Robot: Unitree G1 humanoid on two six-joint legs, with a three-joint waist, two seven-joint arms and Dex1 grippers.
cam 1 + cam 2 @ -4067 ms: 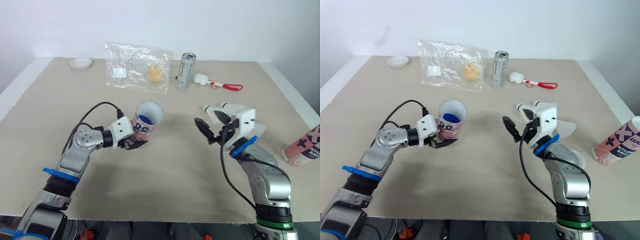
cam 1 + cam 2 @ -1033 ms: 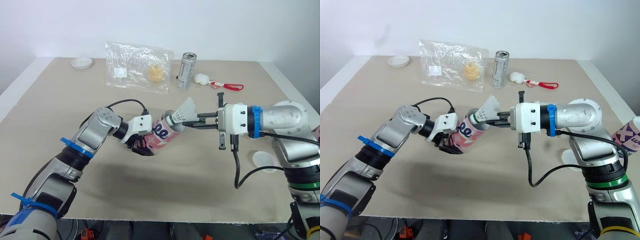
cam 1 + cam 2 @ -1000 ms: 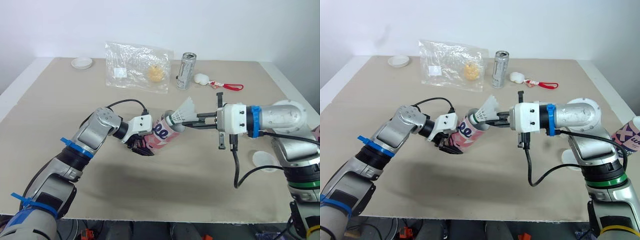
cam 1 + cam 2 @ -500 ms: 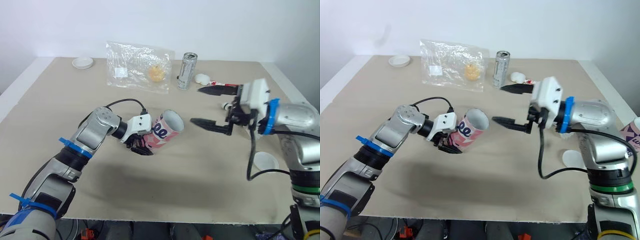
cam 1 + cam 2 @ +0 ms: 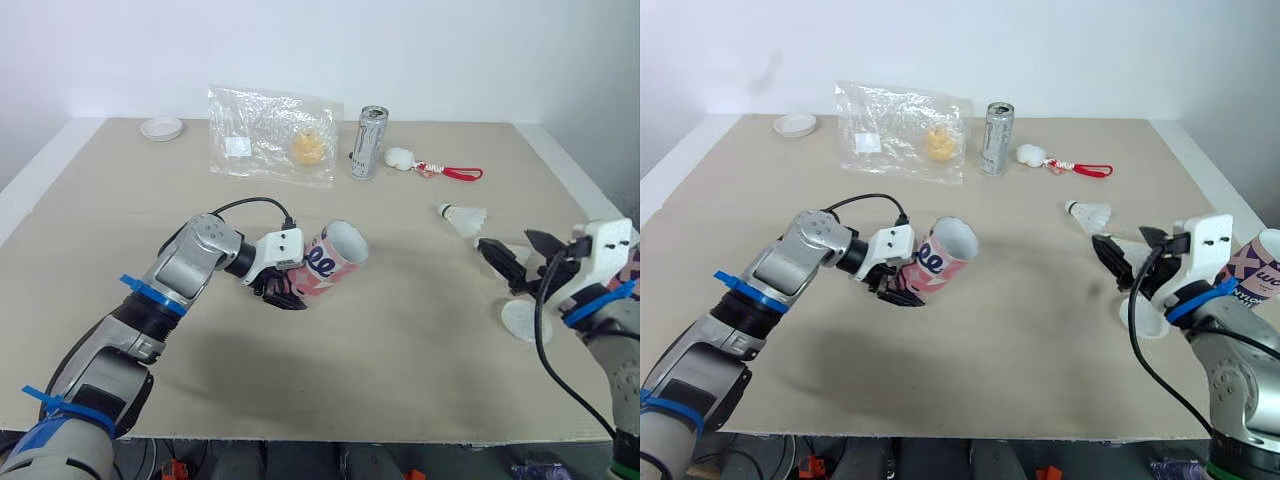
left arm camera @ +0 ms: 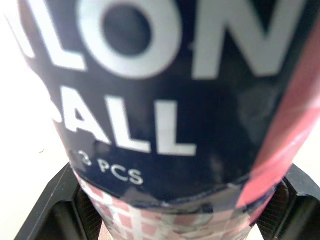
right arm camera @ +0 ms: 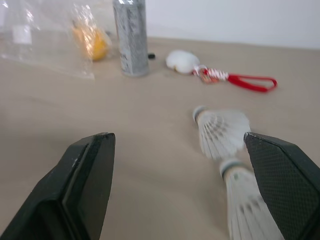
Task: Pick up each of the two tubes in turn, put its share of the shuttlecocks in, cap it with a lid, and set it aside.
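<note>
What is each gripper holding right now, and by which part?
The left gripper clamps the pink tube by its lower end. The right gripper is open, holding nothing.

a pink tube [image 5: 333,262] tilts open-mouthed at centre; a 2nd tube [image 5: 1262,268] sits far right, near 2 white shuttlecocks [image 7: 222,131] lying flat and a white lid [image 5: 524,322].

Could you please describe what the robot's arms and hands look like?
Both arms are jointed silver-grey metal, each with a blue band around the forearm and a black cable looping along it. The left hand and the right hand each have a blocky white housing carrying two black, tapered fingers with a fine cross-hatched surface.
</note>
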